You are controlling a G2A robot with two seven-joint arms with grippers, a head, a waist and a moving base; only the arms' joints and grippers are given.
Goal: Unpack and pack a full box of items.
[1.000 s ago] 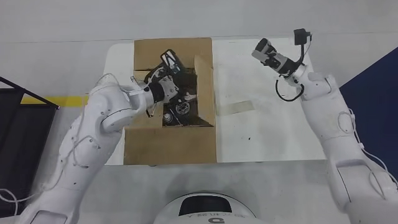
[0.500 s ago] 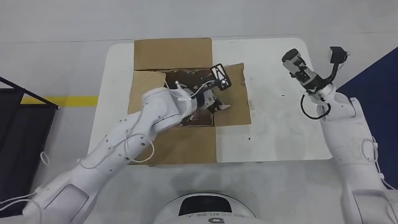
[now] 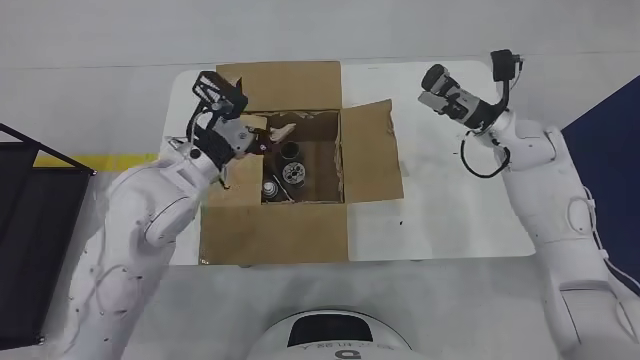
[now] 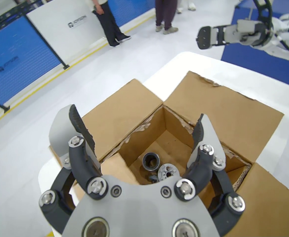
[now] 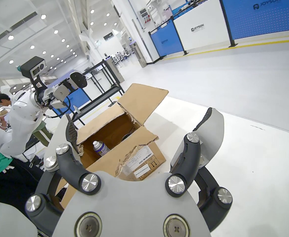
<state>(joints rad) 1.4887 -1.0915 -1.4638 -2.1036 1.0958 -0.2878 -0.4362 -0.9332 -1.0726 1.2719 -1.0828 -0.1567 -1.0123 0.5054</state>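
Observation:
The cardboard box stands open on the white table, all flaps folded outward. Inside lie a dark ring-shaped part, a round metal part and a spray can. My left gripper hangs open and empty over the box's left edge. In the left wrist view the left gripper frames the dark ring and the metal part below it. My right gripper is raised over the table's far right, open and empty. From there the right gripper faces the box and the can.
The box's right flap lies out over the table's middle. Bare tabletop spreads to the right of it. A dark rack stands on the floor at the left. People stand far off in the hall.
My left arm has swung from the box's right flap back to its left edge. The right flap now lies open. My right gripper has moved back a little towards the box.

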